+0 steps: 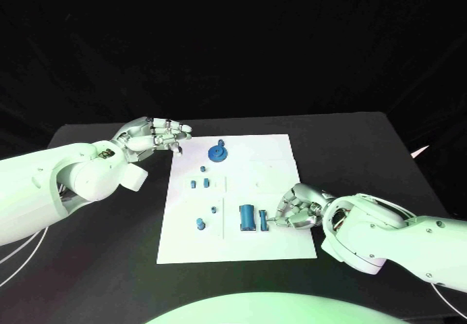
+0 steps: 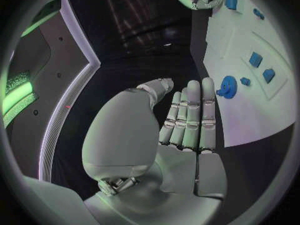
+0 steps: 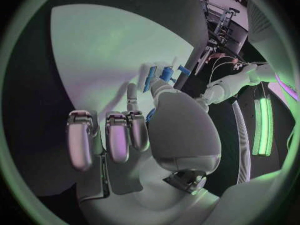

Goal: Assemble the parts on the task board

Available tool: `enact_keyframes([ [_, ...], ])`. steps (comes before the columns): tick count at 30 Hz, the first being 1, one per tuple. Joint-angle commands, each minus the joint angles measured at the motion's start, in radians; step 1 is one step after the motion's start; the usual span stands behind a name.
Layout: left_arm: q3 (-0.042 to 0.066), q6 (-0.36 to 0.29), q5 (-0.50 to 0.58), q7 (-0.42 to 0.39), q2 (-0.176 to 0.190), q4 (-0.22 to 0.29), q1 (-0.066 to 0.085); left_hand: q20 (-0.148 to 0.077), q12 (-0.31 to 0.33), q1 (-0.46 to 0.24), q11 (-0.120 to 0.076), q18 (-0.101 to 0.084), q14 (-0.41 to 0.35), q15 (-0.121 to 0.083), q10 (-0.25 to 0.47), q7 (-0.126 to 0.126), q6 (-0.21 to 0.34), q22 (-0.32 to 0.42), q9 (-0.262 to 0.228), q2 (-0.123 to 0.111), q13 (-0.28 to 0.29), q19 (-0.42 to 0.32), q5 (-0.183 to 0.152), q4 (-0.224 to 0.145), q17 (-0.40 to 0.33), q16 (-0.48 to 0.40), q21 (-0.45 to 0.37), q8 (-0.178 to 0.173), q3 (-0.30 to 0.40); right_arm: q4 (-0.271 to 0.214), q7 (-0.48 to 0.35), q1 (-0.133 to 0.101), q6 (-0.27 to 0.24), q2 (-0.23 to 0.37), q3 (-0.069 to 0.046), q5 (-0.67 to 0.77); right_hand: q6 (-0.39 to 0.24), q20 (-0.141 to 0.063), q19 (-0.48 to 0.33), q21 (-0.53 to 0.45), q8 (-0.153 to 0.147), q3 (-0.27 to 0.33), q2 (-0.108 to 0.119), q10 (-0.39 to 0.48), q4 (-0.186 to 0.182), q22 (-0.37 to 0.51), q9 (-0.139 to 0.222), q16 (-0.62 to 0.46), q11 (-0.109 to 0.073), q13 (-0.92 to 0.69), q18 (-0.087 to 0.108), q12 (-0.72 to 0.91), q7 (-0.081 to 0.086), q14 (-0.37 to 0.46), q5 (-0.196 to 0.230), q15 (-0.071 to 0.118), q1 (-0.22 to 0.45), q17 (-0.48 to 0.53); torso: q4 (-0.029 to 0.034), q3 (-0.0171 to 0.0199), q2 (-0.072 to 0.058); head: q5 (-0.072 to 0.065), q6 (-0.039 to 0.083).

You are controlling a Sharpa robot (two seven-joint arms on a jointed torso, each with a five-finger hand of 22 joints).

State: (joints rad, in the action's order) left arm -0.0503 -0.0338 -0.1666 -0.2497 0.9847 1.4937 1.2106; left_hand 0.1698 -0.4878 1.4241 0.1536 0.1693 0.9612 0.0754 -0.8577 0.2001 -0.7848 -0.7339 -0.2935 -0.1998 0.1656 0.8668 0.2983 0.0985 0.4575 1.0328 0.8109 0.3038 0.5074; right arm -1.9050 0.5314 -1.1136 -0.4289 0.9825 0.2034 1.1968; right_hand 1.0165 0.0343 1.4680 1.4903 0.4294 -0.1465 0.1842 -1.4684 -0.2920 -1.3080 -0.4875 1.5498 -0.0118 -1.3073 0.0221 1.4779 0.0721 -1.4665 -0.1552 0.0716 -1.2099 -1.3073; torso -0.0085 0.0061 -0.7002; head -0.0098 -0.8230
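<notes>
On the black table (image 1: pixel 117 270), centre: white board (image 1: pixel 262 243) lying flat, long axis running 12–6 o'clock in head view.

Parts on board, head view:
- round blue disc (image 1: pixel 220 154) w/ small knob, sitting near 12 o'clock end.
- tiny blue piece (image 1: pixel 202 169) just below disc, toward 7 o'clock of it.
- two small blue blocks (image 1: pixel 207 181) side by side, mid-board, left half.
- small blue peg (image 1: pixel 212 209) + blue stub (image 1: pixel 200 223) lying at approx 8 o'clock of board centre.
- big blue cylinder (image 1: pixel 248 218) lying in lower mid-board, length running 12–6.
- thin blue bar (image 1: pixel 262 220) sitting just beside cylinder, on its 3 o'clock side.

R hand (image 1: pixel 297 209): sitting at board's 4 o'clock edge, fingers curled down, tips just short of thin blue bar. Right wrist view shows thumb and one finger (image 3: pixel 132 96) reaching toward the blue bar (image 3: pixel 150 78); other fingers curled in, apart from it. No pinch on the bar; it is lying on the board.

L hand (image 1: pixel 151 142): hovering off board at approx 10 o'clock corner, over table. Left wrist view: L hand (image 2: pixel 181 130) w/ fingers straight and pressed together side by side, thumb apart, holding nothing. Disc (image 2: pixel 227 87) showing just beyond the fingertips, not touching.
</notes>
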Motion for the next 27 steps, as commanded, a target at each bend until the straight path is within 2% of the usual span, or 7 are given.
enact_keyframes([
  [1, 0.001, 0.003, 0.012, -0.022, -0.005, -0.004, 0.000, 0.002, -0.006, -0.009, 0.003, 0.014, -0.001, 0.005, 0.006, 0.022, 0.008, 0.001, 0.001, 0.004, -0.002, 0.005, 0.003, 0.007, 0.001, 0.001, -0.005, 0.006, -0.003, 0.020, -0.208, -0.025, -0.048, 0.019, -0.003, -0.095, -0.025, 0.007, 0.072, -0.035, -0.014, 0.045, -0.014, -0.050, 0.000, -0.234, 0.003, -0.009, 0.013, -0.203, -0.001, -0.014, 0.004, -0.091, -0.028, -0.007, 0.014, -0.202, 0.0000, -0.0024, 0.004, -0.005, 0.011],
  [6, 0.000, -0.038, 0.032, -0.054, -0.021, -0.021, -0.001, 0.004, -0.011, -0.017, 0.001, 0.013, -0.009, 0.006, 0.001, 0.020, 0.011, 0.007, 0.002, -0.001, -0.002, 0.000, 0.002, 0.016, 0.001, -0.002, -0.016, 0.007, -0.009, 0.087, -0.478, -0.077, -0.060, 0.032, -0.005, -0.295, -0.061, 0.018, 0.033, -0.171, -0.033, 0.080, -0.045, -0.017, 0.001, -0.199, 0.007, -0.033, 0.027, -0.174, 0.024, -0.066, 0.020, -0.079, -0.025, -0.020, -0.005, -0.159, -0.0004, -0.0106, 0.017, -0.010, 0.023],
  [10, 0.000, -0.083, 0.069, -0.095, -0.045, -0.049, -0.006, 0.008, -0.020, -0.018, -0.006, 0.013, -0.062, 0.007, -0.025, 0.011, 0.006, 0.031, 0.000, -0.002, -0.004, -0.031, 0.001, 0.030, -0.014, -0.039, -0.061, 0.019, -0.010, 0.184, -0.639, -0.108, -0.061, 0.009, -0.008, -0.496, -0.098, 0.033, -0.049, -0.438, -0.046, 0.112, -0.068, 0.085, 0.002, -0.126, 0.006, -0.110, 0.042, -0.080, 0.067, -0.229, 0.036, -0.043, -0.030, -0.033, -0.058, -0.042, -0.0007, -0.0195, 0.033, -0.010, 0.039],
  [14, 0.000, -0.137, 0.126, -0.147, -0.083, -0.099, -0.012, 0.035, 0.031, -0.013, -0.011, 0.009, -0.126, 0.022, -0.079, -0.005, -0.006, 0.141, -0.007, -0.007, -0.040, -0.090, -0.003, 0.062, -0.097, -0.223, -0.237, 0.047, -0.012, 0.337, -0.765, -0.122, -0.052, -0.054, -0.017, -0.690, -0.165, 0.067, -0.296, -1.146, -0.072, 0.111, -0.099, 0.435, 0.001, 0.144, 0.018, -0.529, 0.075, 0.283, 0.158, -0.769, 0.075, 0.176, -0.048, -0.065, -0.159, 0.420, 0.0005, -0.0277, 0.051, -0.007, 0.076],
  [16, 0.000, -0.161, 0.155, -0.172, -0.102, -0.124, -0.015, 0.054, 0.091, -0.006, -0.010, 0.010, -0.107, 0.029, -0.117, -0.009, -0.002, 0.209, -0.008, -0.014, -0.070, -0.092, -0.004, 0.079, -0.134, -0.340, -0.335, 0.054, -0.007, 0.408, -0.809, -0.125, -0.044, -0.087, -0.022, -0.761, -0.186, 0.080, -0.314, -1.222, -0.077, 0.109, -0.107, 0.464, 0.001, 0.221, 0.031, -0.717, 0.088, 0.366, 0.160, -0.832, 0.084, 0.248, -0.044, -0.079, -0.184, 0.563, -0.0005, -0.0285, 0.057, -0.003, 0.090],
  [21, 0.000, -0.215, 0.214, -0.224, -0.163, -0.212, -0.020, 0.096, 0.230, 0.000, 0.011, 0.012, -0.121, 0.061, -0.155, -0.032, 0.007, 0.344, 0.000, -0.026, -0.101, -0.112, -0.008, 0.111, -0.177, -0.566, -0.519, 0.034, 0.004, 0.581, -0.898, -0.126, -0.010, -0.174, -0.034, -0.901, -0.212, 0.136, -0.422, -1.417, -0.111, 0.058, -0.111, 0.518, 0.003, 0.430, 0.080, -1.019, 0.133, 0.708, 0.159, -1.101, 0.118, 0.401, -0.018, -0.139, -0.246, 0.685, -0.0017, -0.0279, 0.072, 0.002, 0.120],
  [27, 0.001, -0.258, 0.250, -0.260, -0.242, -0.327, -0.026, 0.121, 0.375, 0.010, 0.017, -0.027, -0.247, 0.079, -0.103, -0.043, 0.026, 0.475, 0.035, -0.016, -0.102, -0.194, -0.006, 0.118, -0.234, -0.765, -0.692, -0.015, -0.025, 0.736, -0.959, -0.121, 0.043, -0.261, -0.044, -1.002, -0.177, 0.193, -0.522, -1.428, -0.200, -0.036, -0.080, 0.462, 0.007, 0.741, 0.152, -1.304, 0.165, 1.071, 0.163, -1.285, 0.128, 0.451, -0.017, -0.186, -0.258, 0.863, -0.0051, -0.0235, 0.089, 0.013, 0.146],
])
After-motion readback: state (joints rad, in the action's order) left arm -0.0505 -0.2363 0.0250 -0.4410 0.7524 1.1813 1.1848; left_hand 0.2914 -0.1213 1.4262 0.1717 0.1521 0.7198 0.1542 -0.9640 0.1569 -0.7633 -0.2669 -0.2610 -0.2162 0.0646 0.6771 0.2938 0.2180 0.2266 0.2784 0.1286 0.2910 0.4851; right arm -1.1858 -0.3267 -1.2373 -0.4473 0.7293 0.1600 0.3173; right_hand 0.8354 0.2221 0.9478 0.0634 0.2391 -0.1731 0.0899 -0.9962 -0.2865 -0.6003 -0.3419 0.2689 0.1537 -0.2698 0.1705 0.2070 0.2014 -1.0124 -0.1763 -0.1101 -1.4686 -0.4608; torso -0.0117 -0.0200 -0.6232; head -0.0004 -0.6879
